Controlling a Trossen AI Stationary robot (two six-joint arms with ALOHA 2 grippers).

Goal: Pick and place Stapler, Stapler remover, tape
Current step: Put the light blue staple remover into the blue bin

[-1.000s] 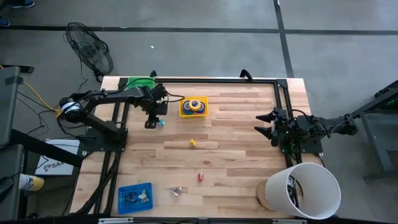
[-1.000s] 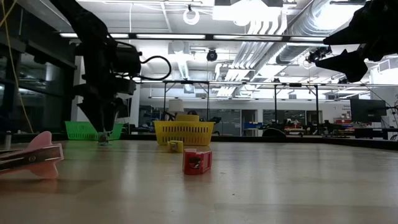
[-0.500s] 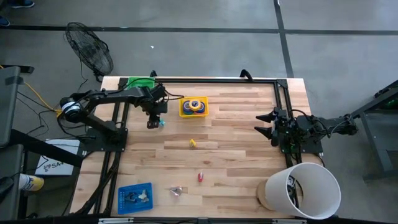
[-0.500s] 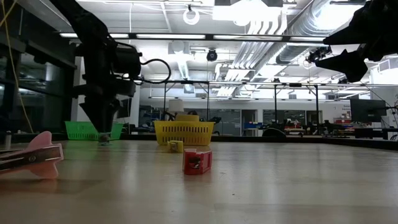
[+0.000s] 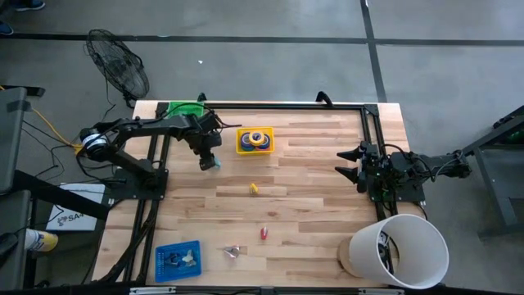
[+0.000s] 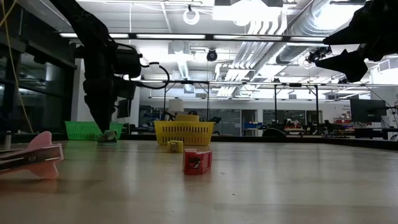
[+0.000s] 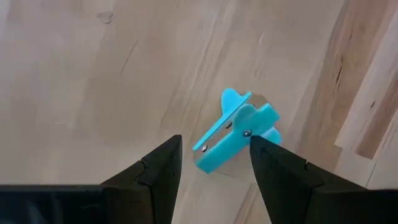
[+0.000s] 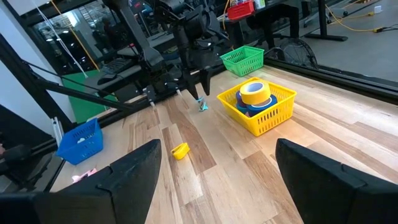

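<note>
Near edge of counter (image 5: 311, 213): blue basket (image 5: 177, 260), pink staple remover (image 5: 233, 251), red piece (image 5: 264, 233). Mid-counter — left gripper (image 7: 212, 163), fingers parted, straddles the light-blue staple remover (image 7: 236, 130) without gripping. Farther back, tape (image 5: 256, 138) sits in yellow basket (image 5: 255, 141). Right gripper (image 5: 350, 162) hangs wide open, empty.

The left claw (image 5: 210, 163) pointed downward with its fingers parted, while the right claw (image 5: 350, 164) waited wide open at the far side.

Grey floor (image 5: 270, 57), standing fan (image 5: 119, 64)
</note>
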